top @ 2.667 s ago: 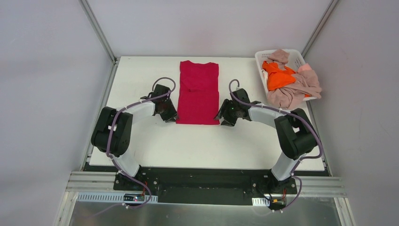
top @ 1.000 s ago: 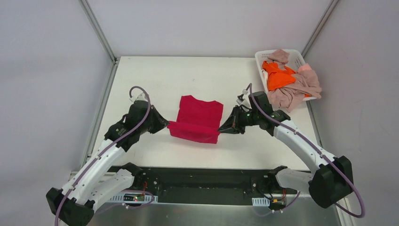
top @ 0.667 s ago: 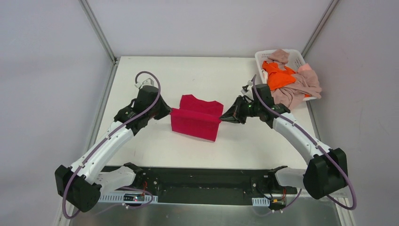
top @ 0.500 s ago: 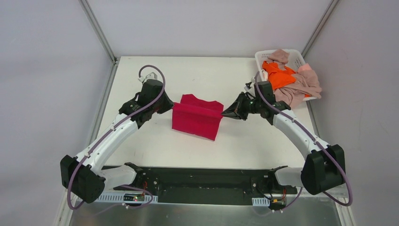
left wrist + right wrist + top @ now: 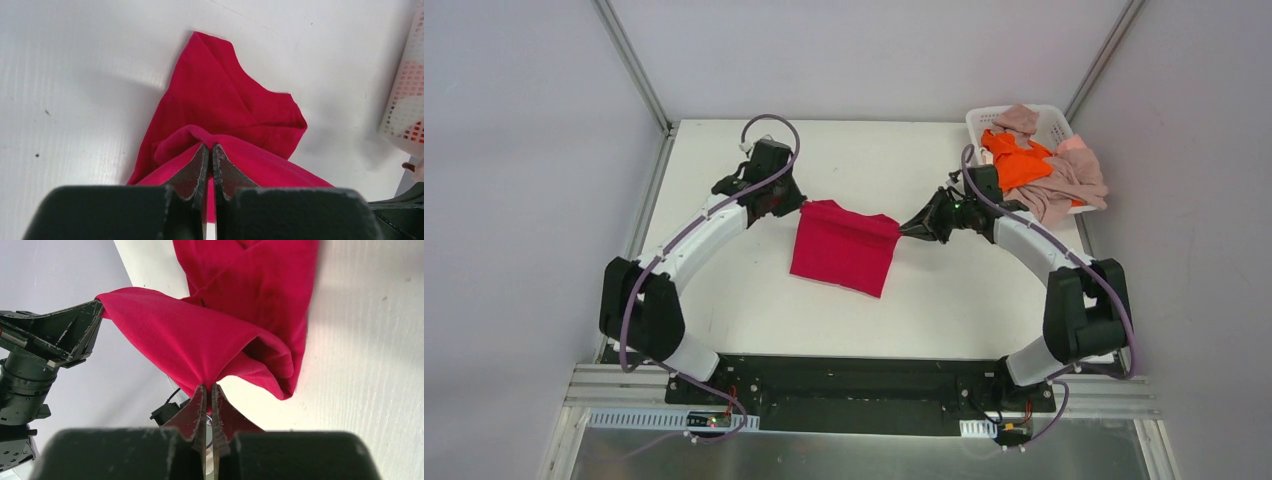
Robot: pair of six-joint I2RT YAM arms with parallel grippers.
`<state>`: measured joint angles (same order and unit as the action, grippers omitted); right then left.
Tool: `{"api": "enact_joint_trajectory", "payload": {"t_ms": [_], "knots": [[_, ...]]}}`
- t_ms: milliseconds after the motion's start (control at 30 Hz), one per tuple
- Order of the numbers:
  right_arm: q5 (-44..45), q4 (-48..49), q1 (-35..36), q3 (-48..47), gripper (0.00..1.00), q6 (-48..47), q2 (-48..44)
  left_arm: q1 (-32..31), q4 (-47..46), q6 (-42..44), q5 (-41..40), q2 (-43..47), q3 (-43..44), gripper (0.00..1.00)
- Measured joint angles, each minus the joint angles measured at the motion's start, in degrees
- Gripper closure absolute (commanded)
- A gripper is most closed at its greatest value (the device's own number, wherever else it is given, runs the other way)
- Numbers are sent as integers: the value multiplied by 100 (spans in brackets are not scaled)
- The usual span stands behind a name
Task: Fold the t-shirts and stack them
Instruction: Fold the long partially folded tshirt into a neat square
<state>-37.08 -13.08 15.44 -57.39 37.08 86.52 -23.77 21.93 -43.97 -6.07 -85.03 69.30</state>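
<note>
The crimson-red t-shirt point(image 5: 844, 250) hangs folded over in the middle of the table, its near corners lifted. My left gripper point(image 5: 802, 205) is shut on its left corner; in the left wrist view the cloth point(image 5: 225, 115) bunches at the fingertips point(image 5: 210, 146). On the other side my right gripper point(image 5: 902, 231) is shut on the right corner, and the right wrist view shows the red cloth point(image 5: 200, 340) stretched from its tips point(image 5: 209, 386) across to the left gripper point(image 5: 95, 310). The orange t-shirt point(image 5: 1016, 163) and pink-beige t-shirts point(image 5: 1049, 195) lie in the basket.
The white plastic basket point(image 5: 980, 125) stands at the table's back right corner, cloth spilling over its near rim. Its mesh wall point(image 5: 407, 100) shows at the right edge of the left wrist view. Grey walls and metal posts enclose the white table point(image 5: 724, 300).
Both grippers have carried the shirt's near edge up and towards the back of the table, folding it over the far half. The arms have stretched further away from their bases.
</note>
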Motion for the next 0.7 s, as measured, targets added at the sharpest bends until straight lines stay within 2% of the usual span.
{"api": "enact_joint_trajectory", "payload": {"t_ms": [333,567,600,633,667,700], "knots": [[-160,483,-122,-385,100,94,1156,299,-31,118,205,-1294,651,100],[-94,645,-166,-546,100,162,1617,376,-57,195,369,-1969,1056,100],[-55,662,-173,-577,100,175,1676,389,-59,214,398,-2059,1128,96],[-13,680,-177,-592,100,188,1714,393,-66,238,417,-2124,1176,87],[44,693,-184,-601,96,195,1746,400,-66,264,428,-2194,1226,76],[101,695,-186,-605,87,203,1762,400,-63,302,437,-2251,1266,70]]}}
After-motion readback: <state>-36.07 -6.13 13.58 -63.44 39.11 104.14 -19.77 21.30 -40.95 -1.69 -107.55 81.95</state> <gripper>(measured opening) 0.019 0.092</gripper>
